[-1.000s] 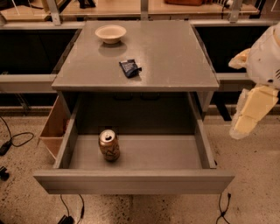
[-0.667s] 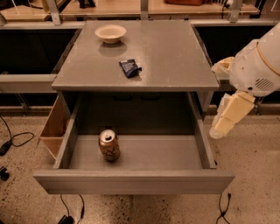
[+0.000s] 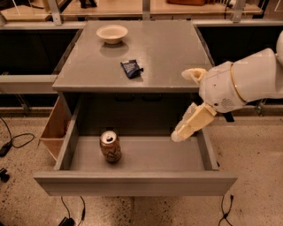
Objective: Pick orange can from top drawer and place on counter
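Observation:
The orange can (image 3: pixel 110 146) stands upright in the left part of the open top drawer (image 3: pixel 137 182), silver top up. The counter (image 3: pixel 159 53) is the grey cabinet top above the drawer. My gripper (image 3: pixel 181 106) is at the right side of the cabinet, over the drawer's right rear corner, well to the right of the can. Its cream fingers (image 3: pixel 191 123) are spread apart and hold nothing. One finger points down into the drawer; the other lies at the counter's right edge.
A cream bowl (image 3: pixel 112 33) sits at the counter's back left. A dark blue wrapper (image 3: pixel 131 68) lies near the counter's middle. A tan wooden box (image 3: pixel 54 129) hangs at the drawer's left side. Cables (image 3: pixel 13 140) lie on the speckled floor. Pale wooden tabletops (image 3: pixel 115 7) are behind.
My gripper and arm have moved left and inward, from beside the cabinet to over the drawer's right rear corner. The can has not moved.

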`<state>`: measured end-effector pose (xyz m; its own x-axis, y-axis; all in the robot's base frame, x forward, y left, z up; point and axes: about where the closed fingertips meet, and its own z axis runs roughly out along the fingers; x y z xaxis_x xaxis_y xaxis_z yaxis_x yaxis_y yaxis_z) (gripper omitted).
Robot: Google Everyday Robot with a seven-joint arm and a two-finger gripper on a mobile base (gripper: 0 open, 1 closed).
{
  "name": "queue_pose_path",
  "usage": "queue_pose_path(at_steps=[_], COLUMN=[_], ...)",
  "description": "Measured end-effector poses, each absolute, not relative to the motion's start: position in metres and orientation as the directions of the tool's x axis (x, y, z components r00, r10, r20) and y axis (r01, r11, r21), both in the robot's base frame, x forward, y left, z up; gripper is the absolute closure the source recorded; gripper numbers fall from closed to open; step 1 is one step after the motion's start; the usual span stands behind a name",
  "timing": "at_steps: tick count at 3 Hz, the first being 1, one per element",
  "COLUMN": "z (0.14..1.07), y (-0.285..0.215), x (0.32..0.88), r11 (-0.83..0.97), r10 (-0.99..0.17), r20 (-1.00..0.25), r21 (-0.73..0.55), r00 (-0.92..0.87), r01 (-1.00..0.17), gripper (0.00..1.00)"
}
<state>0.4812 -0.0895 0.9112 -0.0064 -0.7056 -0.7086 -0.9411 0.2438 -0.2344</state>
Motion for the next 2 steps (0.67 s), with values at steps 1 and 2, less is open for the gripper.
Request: queue_pose_path(at_steps=[1,2], z=[0.911,0.885], y=[-0.090,-0.069], x=[0.481,0.499], r11=[0.242,0.242], r10=[-0.708,-0.645], r20=[-0.706,-0.764], r21=[-0.235,-0.194], r00=[-0.006,-0.009], r01=[-0.941,-0.951], gripper=[0.00,0.00])
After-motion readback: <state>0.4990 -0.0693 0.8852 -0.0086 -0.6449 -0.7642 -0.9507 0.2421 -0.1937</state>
